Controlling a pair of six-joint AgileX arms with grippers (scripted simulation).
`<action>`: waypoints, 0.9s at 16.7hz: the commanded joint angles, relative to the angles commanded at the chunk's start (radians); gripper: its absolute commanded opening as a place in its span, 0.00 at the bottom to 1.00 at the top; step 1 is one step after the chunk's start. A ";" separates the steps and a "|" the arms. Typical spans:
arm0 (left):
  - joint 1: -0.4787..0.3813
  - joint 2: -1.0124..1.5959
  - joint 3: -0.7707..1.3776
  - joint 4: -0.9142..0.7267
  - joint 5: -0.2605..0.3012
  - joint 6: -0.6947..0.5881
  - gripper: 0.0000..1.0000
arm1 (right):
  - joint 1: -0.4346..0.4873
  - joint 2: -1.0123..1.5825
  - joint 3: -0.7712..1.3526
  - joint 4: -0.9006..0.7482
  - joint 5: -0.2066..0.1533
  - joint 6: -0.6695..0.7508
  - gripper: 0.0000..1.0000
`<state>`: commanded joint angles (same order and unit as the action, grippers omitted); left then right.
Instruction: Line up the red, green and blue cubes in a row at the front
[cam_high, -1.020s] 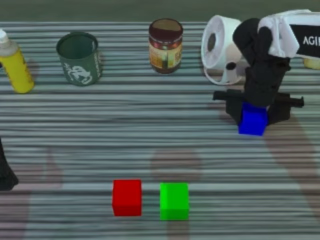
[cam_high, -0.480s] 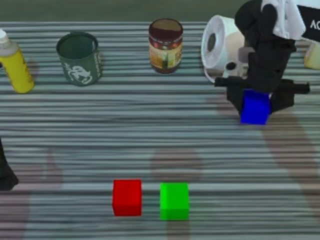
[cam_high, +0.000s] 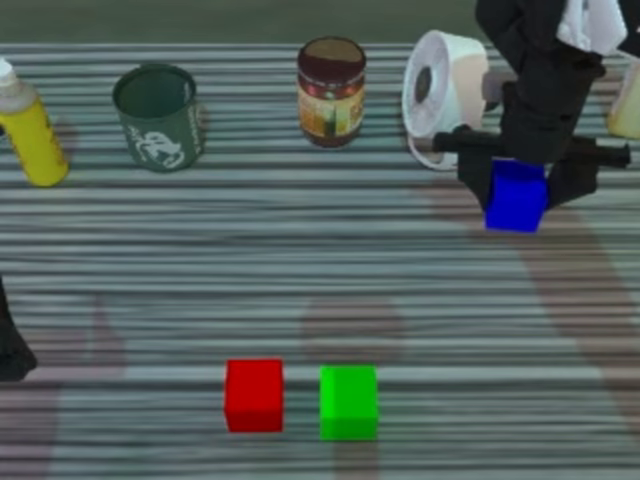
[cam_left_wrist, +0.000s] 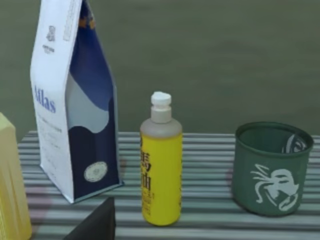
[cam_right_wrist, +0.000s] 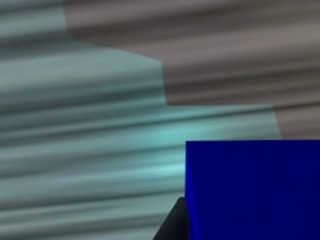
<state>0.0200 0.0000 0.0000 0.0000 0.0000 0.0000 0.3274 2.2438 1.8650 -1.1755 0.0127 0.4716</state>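
Right gripper (cam_high: 517, 190): at the back right of the table, clamped on the blue cube (cam_high: 516, 197) (dark fingers sit against either side of it).
Blue cube: held in front of the white roll (cam_high: 445, 92), well apart from the other two cubes; the right wrist view shows its blue face (cam_right_wrist: 252, 190) close up over the striped table (cam_right_wrist: 100, 150).
Red cube (cam_high: 254, 395): on the table at the front, left of centre.
Green cube (cam_high: 348, 401): just beside the red cube on its right, a narrow gap between them.
Left arm (cam_high: 12, 345): parked at the table's left edge; I cannot tell how its fingers stand.
Back row: yellow bottle (cam_high: 30, 128), green mug (cam_high: 158, 117), jar (cam_high: 331, 91), then the roll.
Left wrist view: a blue-and-white bag (cam_left_wrist: 75, 100) stands by the bottle (cam_left_wrist: 161, 165), the mug (cam_left_wrist: 272, 175) farther along.
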 joint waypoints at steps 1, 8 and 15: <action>0.000 0.000 0.000 0.000 0.000 0.000 1.00 | 0.010 -0.012 -0.013 0.004 0.000 0.007 0.00; 0.000 0.000 0.000 0.000 0.000 0.000 1.00 | 0.237 -0.264 -0.343 0.069 0.003 0.162 0.00; 0.000 0.000 0.000 0.000 0.000 0.000 1.00 | 0.429 -0.480 -0.606 0.126 0.005 0.300 0.00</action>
<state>0.0200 0.0000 0.0000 0.0000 0.0000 0.0000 0.7566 1.7639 1.2592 -1.0494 0.0177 0.7721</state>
